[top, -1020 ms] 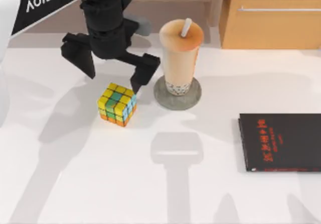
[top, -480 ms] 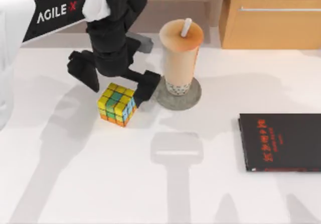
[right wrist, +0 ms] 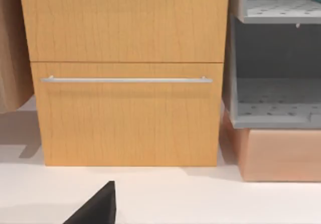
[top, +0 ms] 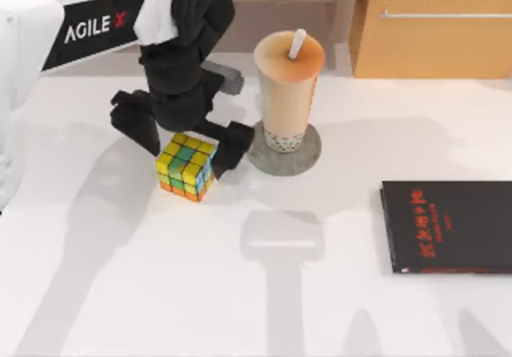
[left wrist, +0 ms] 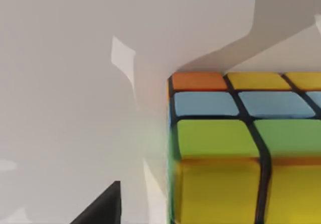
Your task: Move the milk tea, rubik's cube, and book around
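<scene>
Straddling the rubik's cube (top: 187, 166), the left gripper (top: 185, 141) has its jaws spread wide, one finger at nine o'clock, one at three. The cube sits at eight o'clock of the milk tea (top: 287, 93). It looks rigid, light and slick-faced; flat opposite sides suit pinching.

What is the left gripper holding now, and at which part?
Nothing yet: the left gripper is open, jaws either side of the rubik's cube, not closed on it.

Rubik's cube (top: 186, 166) sits left of the milk tea (top: 287, 89) on its coaster (top: 307, 155) — black book (top: 448, 226) far right.
</scene>
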### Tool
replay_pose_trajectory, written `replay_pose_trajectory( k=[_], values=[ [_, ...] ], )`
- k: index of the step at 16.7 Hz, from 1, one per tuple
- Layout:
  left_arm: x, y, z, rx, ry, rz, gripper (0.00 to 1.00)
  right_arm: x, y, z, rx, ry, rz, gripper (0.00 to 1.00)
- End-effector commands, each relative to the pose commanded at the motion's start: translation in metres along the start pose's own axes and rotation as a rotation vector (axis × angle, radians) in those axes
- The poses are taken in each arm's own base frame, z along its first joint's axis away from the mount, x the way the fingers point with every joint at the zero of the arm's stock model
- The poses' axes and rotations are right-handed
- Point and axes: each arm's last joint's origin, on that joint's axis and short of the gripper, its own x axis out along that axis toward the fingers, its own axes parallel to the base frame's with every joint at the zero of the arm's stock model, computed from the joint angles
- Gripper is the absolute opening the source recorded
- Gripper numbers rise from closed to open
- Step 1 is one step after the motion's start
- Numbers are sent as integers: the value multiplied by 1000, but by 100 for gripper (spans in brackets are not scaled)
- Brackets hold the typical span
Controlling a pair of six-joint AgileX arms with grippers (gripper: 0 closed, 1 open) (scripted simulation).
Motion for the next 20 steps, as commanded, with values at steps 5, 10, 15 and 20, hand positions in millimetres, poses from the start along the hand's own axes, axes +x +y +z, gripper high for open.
replay_pose_trajectory(
  k=[5,10,15,20],
  values=[
    [0,0,0,0,0,0,47,0,0,0,0,0,0,100],
    [0,0,0,0,0,0,10,0,0,0,0,0,0,100],
    [0,0,0,0,0,0,0,0,0,0,0,0,0,100],
    [-1,-1,0,3,-2,-1,0,0,0,0,0,0,0,100]
  ],
)
